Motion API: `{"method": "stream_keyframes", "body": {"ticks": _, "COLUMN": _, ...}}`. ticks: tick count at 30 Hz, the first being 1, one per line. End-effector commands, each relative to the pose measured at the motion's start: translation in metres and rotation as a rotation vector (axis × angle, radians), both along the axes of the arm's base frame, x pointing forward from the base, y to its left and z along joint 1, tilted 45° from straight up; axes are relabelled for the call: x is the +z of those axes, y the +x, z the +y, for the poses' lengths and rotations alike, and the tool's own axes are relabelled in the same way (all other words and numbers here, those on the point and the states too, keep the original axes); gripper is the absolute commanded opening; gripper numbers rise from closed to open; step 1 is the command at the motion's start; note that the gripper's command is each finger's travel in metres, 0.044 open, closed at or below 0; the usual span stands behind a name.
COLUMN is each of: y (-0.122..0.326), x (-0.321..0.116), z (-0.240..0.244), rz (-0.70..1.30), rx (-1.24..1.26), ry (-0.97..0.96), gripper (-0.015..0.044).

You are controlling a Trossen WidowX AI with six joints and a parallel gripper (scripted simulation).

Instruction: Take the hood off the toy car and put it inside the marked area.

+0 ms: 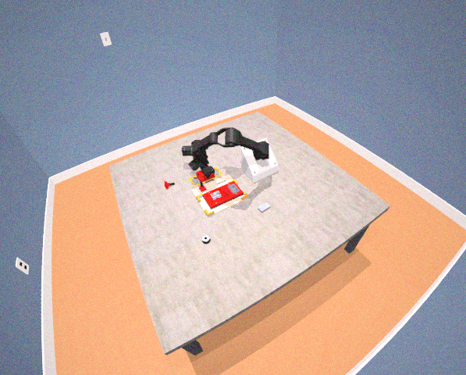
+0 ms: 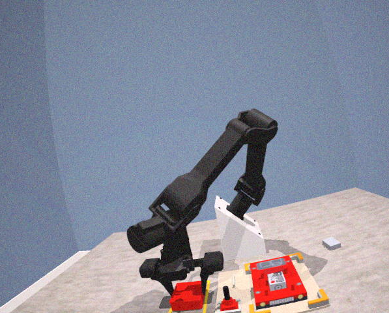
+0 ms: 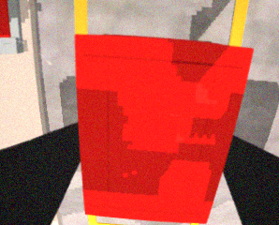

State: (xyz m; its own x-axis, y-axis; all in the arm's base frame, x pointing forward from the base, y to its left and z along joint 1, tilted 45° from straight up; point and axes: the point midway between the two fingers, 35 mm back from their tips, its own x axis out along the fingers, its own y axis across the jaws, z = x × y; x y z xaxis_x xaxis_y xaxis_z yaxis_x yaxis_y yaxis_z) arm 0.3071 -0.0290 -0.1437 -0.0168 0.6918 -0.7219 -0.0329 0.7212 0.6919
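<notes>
Clamping the red hood across its two side edges, the gripper holds it low over the table, right at the yellow-lined marked area; whether its underside touches the surface cannot be told. In the wrist view the hood fills the gap between the dark fingers and covers part of the yellow lines. It looks like a stiff, light plastic shell, blocky and unlikely to bend or break. Its smooth sides could slip, so a square hold across the width seems right. The toy car sits apart on its pale board.
</notes>
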Motion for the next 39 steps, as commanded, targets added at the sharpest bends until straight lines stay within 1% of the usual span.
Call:
{"method": "stream_keyframes", "body": {"ticks": 1, "y": 0.0, "x": -0.001, "z": 0.002, "rz": 0.0, "rx": -0.005, "ry": 0.005, "gripper": 0.0}}
{"method": "stream_keyframes", "body": {"ticks": 18, "y": 0.0, "x": 0.0, "z": 0.0, "rz": 0.0, "rx": 0.0, "ry": 0.0, "gripper": 0.044}}
{"method": "stream_keyframes", "body": {"ticks": 22, "y": 0.002, "x": 0.016, "z": -0.017, "rz": -0.001, "rx": -0.002, "ry": 0.001, "gripper": 0.044}}
{"method": "stream_keyframes", "body": {"ticks": 26, "y": 0.001, "x": 0.048, "z": -0.049, "rz": -0.002, "rx": -0.003, "ry": 0.006, "gripper": 0.044}}
{"method": "stream_keyframes", "body": {"ticks": 39, "y": 0.001, "x": 0.051, "z": -0.051, "rz": -0.002, "rx": -0.004, "ry": 0.007, "gripper": 0.044}}
